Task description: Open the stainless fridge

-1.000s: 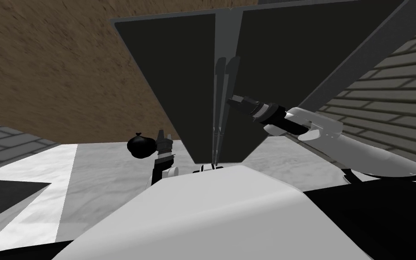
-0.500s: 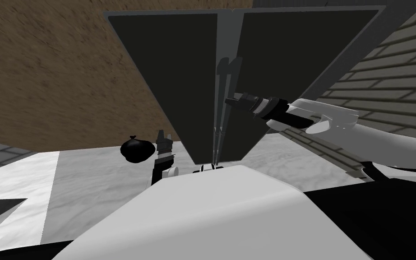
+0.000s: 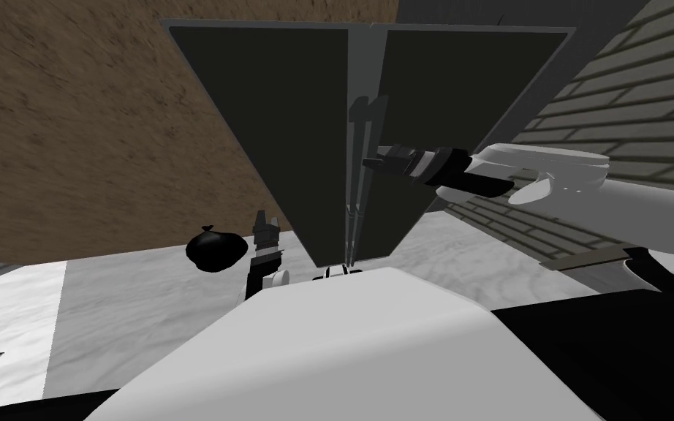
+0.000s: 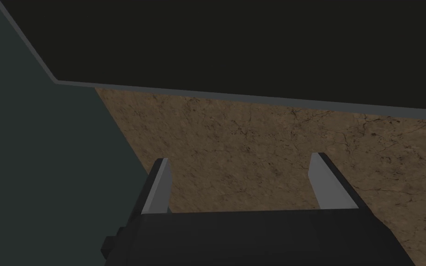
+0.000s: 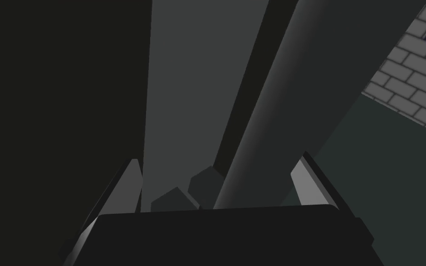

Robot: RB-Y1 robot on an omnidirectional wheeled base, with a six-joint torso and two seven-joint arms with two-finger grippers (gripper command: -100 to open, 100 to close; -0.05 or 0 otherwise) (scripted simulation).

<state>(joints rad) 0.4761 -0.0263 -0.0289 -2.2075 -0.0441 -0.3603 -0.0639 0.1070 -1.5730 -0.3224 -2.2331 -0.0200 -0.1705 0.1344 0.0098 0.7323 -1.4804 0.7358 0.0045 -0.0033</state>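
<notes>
The fridge (image 3: pixel 284 131) doors look dark and matt, and its grey handles (image 3: pixel 357 120) are smooth with a dull metallic sheen. The brown wall (image 3: pixel 72 131) looks rough and mottled, the floor (image 3: pixel 153 292) smooth and marbled, and the right wall (image 3: pixel 621 95) is grey brick.

- A fridge (image 3: pixel 277 124) with two dark doors is seen ahead, with paired grey handles (image 3: pixel 357 128) set at its middle seam.
- The right gripper (image 3: pixel 367 161) is held at the handles.
- The left gripper (image 3: pixel 266 217) is held low, just beside a black bag (image 3: pixel 216 250) on the marbled floor (image 3: pixel 145 307).
</notes>
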